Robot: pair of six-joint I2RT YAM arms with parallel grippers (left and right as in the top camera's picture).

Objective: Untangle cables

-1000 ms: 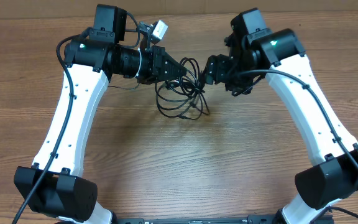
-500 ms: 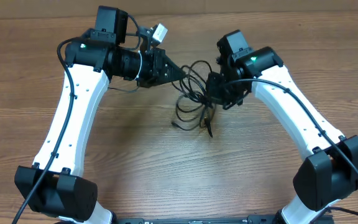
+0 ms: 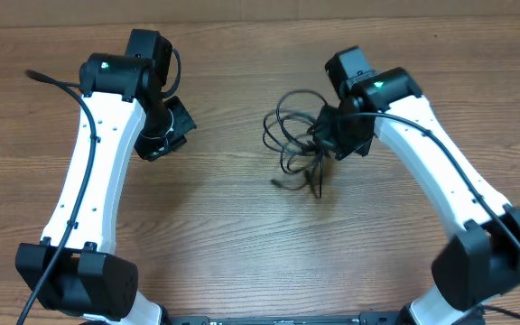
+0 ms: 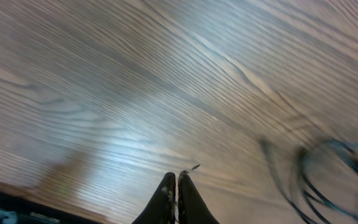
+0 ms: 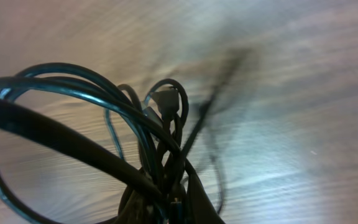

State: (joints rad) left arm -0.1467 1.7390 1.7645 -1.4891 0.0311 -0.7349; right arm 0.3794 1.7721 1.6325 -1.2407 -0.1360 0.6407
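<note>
The cables (image 3: 287, 119) are a tangle of thin black loops held above the wooden table, right of centre, with loose ends trailing toward the front (image 3: 315, 183). My right gripper (image 3: 326, 138) is shut on the right side of the tangle. In the right wrist view the cables (image 5: 160, 115) bunch between its fingers (image 5: 199, 198), and loops fan out up and to the left. My left gripper (image 3: 171, 126) is well left of the tangle and apart from it. In the left wrist view it (image 4: 178, 177) is shut, with only a tiny pale fleck at its tip. The blurred cables (image 4: 328, 177) lie far right.
Bare wood table (image 3: 233, 235) stretches between and in front of the arms. A thicker black arm cable (image 3: 48, 79) sticks out to the left of the left arm. The table's far edge (image 3: 242, 20) runs along the top.
The left gripper has come off the tangle and swung away to the left. The right gripper has shut on the cables, and the tangle has shifted right and toward the front.
</note>
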